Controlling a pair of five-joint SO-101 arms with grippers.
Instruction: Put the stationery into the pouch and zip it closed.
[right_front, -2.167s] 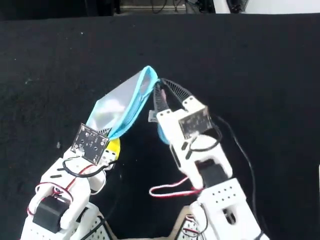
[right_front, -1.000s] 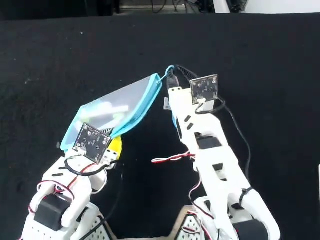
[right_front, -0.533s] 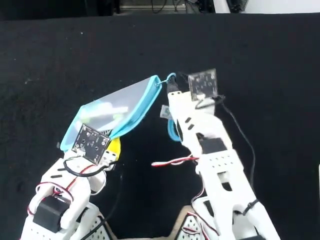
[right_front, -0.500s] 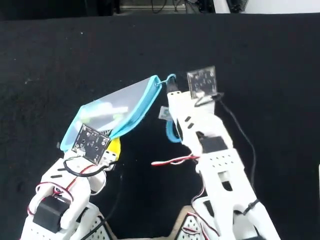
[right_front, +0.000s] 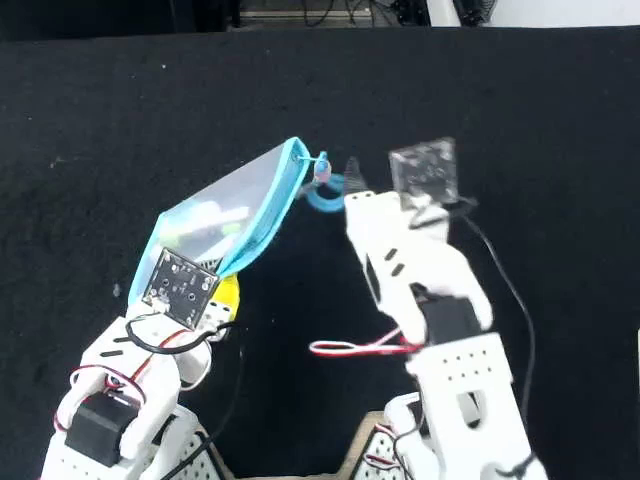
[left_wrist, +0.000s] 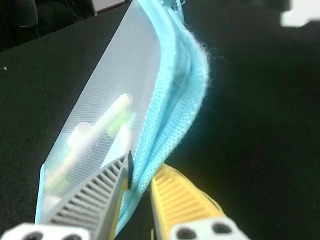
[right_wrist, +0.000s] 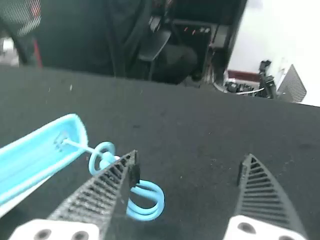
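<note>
The translucent pouch with a blue zip edge hangs slanted above the black table, its zip run to the far end. White and green stationery shows through its side. My left gripper is shut on the pouch's near corner, grey finger on one side, yellow finger on the other. At the far corner dangles a blue cord loop on the zip pull. My right gripper stands open just beside that loop, one black finger close to it, nothing held.
The black table spreads free to the far side and both flanks. A red and white cable loops off the right arm. Chairs and cables stand in the room beyond the table's far edge.
My right gripper drew the zip pull along the pouch to its far end, then let go, opened and drew back to the right. The left gripper kept its hold.
</note>
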